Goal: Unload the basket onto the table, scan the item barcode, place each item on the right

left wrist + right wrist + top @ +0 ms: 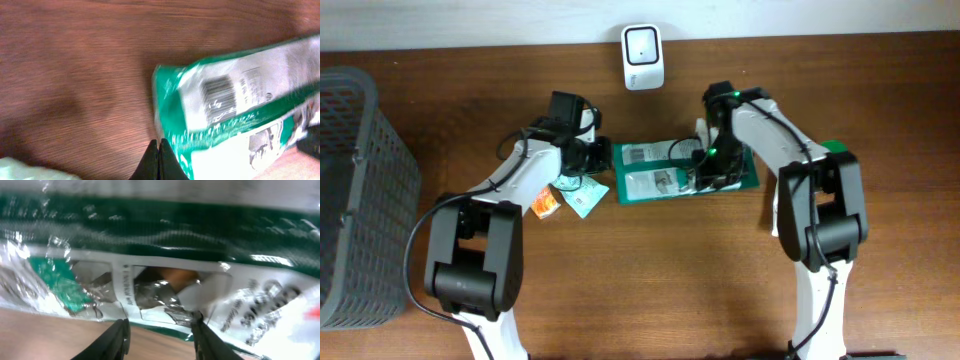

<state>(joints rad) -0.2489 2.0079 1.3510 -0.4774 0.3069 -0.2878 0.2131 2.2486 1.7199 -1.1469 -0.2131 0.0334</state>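
Two tools meet at one green-and-white crinkly plastic packet (655, 182). It lies flat near the middle of the brown wooden bench (880, 90), just on the near side of the white rounded scanner box (643, 55). The left tool (159, 144) is fully closed, its tips pressed together at the packet's left end; whether any film is pinched between them cannot be told. A black barcode (220, 90) shows on that end. The right tool (160, 324) stands partly parted over the packet's right half, with no grip visible. A grey mesh basket (360, 150) sits at the far left.
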